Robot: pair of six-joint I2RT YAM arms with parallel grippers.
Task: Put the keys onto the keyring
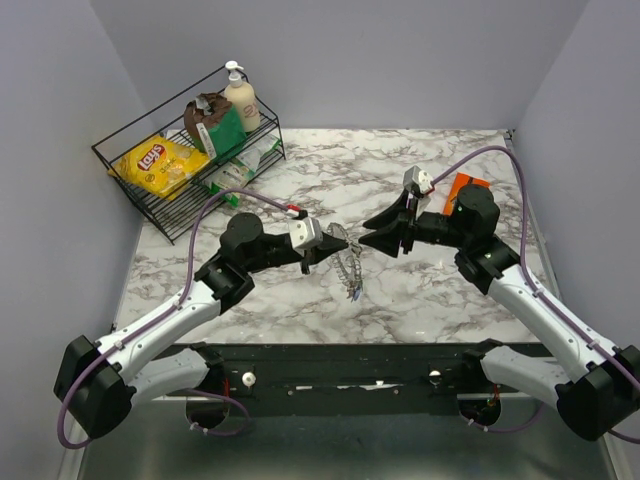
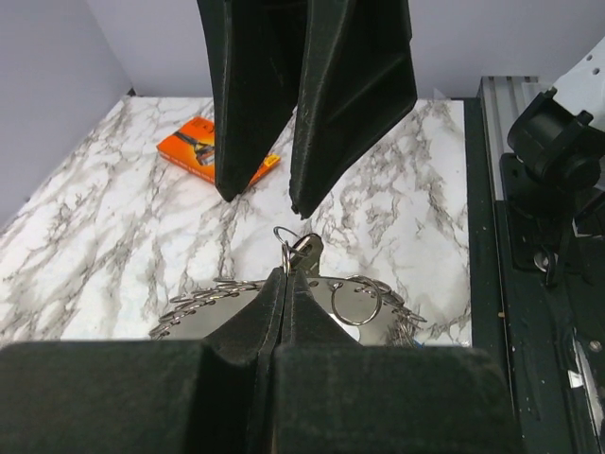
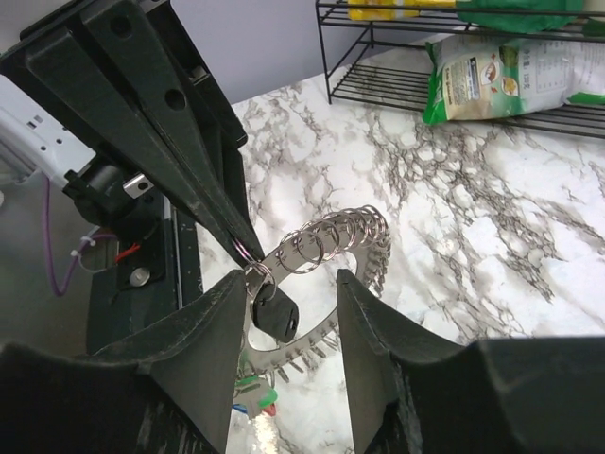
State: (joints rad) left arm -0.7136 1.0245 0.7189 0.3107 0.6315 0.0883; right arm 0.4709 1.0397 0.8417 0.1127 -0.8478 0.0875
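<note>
My left gripper (image 1: 322, 248) is shut on a small split ring at the edge of the keyring (image 1: 346, 262) and holds it up off the table. The keyring is grey and toothed and carries several small split rings (image 3: 326, 241). It also shows in the left wrist view (image 2: 378, 317), behind the closed left gripper (image 2: 286, 274). A black key (image 3: 275, 317) hangs from the pinched ring. Red and blue bits and a green tag (image 3: 257, 397) dangle below it. My right gripper (image 1: 372, 238) is open and faces the left one, its jaws either side of the ring and black key (image 3: 291, 276), touching nothing.
A black wire rack (image 1: 160, 205) at the back left holds a yellow chips bag (image 1: 160, 163), a green bag (image 1: 225, 130) and a soap bottle (image 1: 240, 98). An orange box (image 1: 462, 188) lies behind the right arm. Grey walls stand on three sides.
</note>
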